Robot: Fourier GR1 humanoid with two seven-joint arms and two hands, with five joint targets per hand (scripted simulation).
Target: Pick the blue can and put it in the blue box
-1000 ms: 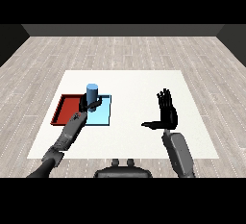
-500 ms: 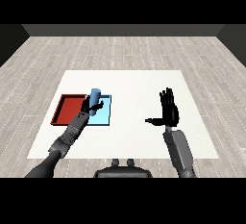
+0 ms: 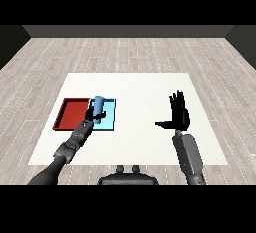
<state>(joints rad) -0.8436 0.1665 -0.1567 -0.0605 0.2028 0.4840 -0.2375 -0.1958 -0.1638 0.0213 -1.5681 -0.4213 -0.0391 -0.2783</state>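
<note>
The blue can point(image 3: 99, 105) is tipped, leaning away, over the light blue tray point(image 3: 108, 116), near its left side. My left hand point(image 3: 95, 115) is curled round the can's lower part, with the forearm reaching in from the lower left. Just left of it lies the red tray point(image 3: 72, 113), which holds nothing. My right hand point(image 3: 179, 115) hovers over the table's right half with straight fingers pointing up and the thumb out to the left, holding nothing.
The two trays lie side by side on the left part of the white table point(image 3: 140, 92). Grey plank floor point(image 3: 130, 52) surrounds the table on all sides.
My left hand has stayed round the can. The can has tilted slightly and shifted. The right hand has barely moved.
</note>
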